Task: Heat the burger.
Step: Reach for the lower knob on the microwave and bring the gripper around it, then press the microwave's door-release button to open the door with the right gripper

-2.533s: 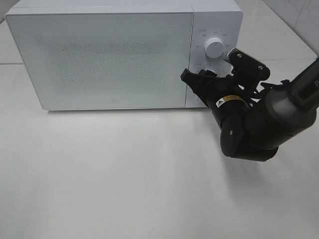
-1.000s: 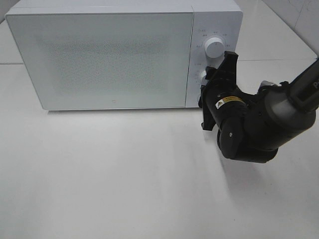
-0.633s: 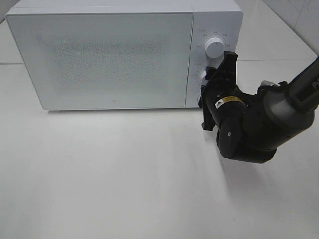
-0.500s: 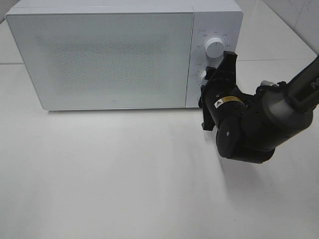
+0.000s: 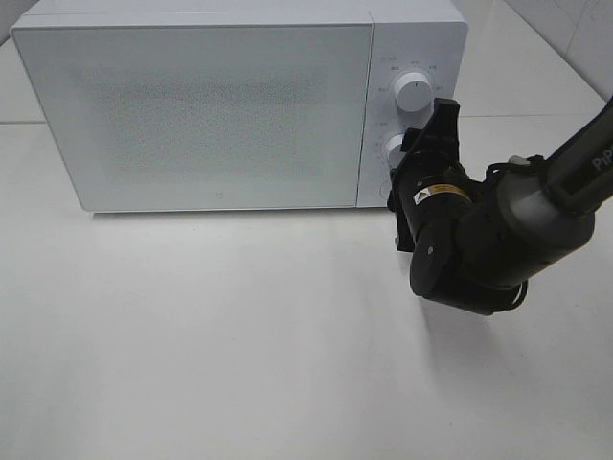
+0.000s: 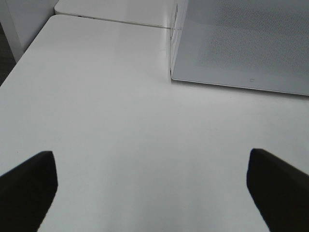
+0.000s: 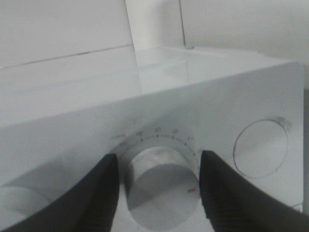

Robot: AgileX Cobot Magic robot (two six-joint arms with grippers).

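The burger is out of view; the white microwave (image 5: 201, 115) stands with its door closed. My right gripper (image 5: 414, 153) is at the control panel, turned on edge, its fingers standing on either side of the lower knob (image 5: 395, 149). In the right wrist view the fingertips (image 7: 104, 193) flank that knob (image 7: 161, 181), with a thin gap on one side. The right gripper (image 7: 158, 179) is open around the knob. My left gripper (image 6: 152, 193) hangs wide open over bare table, holding nothing.
The upper knob (image 5: 412, 91) sits above the gripper on the panel. A flat round button (image 7: 260, 147) lies beside the flanked knob. The microwave's front corner (image 6: 174, 72) shows in the left wrist view. The white table (image 5: 239, 335) spreads in front of the microwave.
The right wrist has rotated from lying across the panel to standing on edge at the lower knob. In the last half second it eased back slightly and its fingers spread a little.
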